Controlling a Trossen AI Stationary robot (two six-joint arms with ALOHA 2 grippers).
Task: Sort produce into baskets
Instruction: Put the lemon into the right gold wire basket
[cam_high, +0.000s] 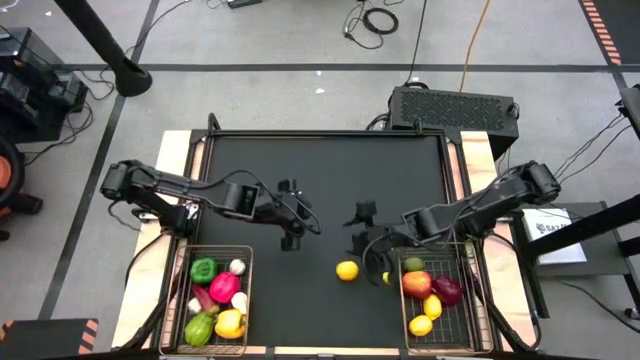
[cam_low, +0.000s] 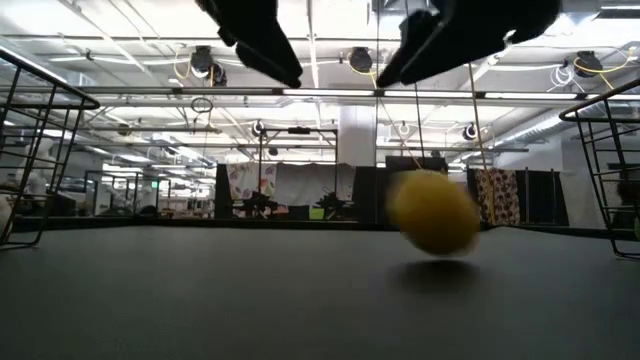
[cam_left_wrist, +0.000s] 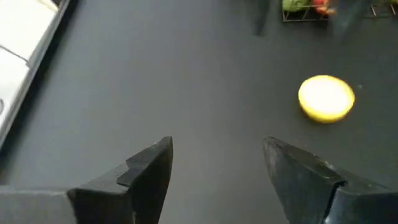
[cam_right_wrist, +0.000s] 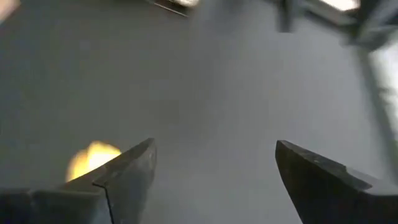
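A yellow lemon (cam_high: 347, 270) lies on the black table top between the two baskets; it also shows in the left wrist view as lemon (cam_left_wrist: 326, 98) and, blurred, in the low view as lemon (cam_low: 433, 212). My left gripper (cam_high: 295, 232) hovers open to the lemon's left and a little farther back. My right gripper (cam_high: 364, 234) hovers open just behind the lemon and to its right, with the lemon (cam_right_wrist: 93, 160) showing beside one finger. Nothing is between either pair of fingers. The left basket (cam_high: 246, 250) holds green, pink, yellow and white pieces. The right basket (cam_high: 458, 247) holds red and yellow ones.
A small yellow piece (cam_high: 386, 277) shows by the right basket's left wall, partly under my right gripper. Both baskets stand at the table's near edge. The far half of the black table top (cam_high: 330, 170) is bare. Wooden strips (cam_high: 178, 150) run along both table sides.
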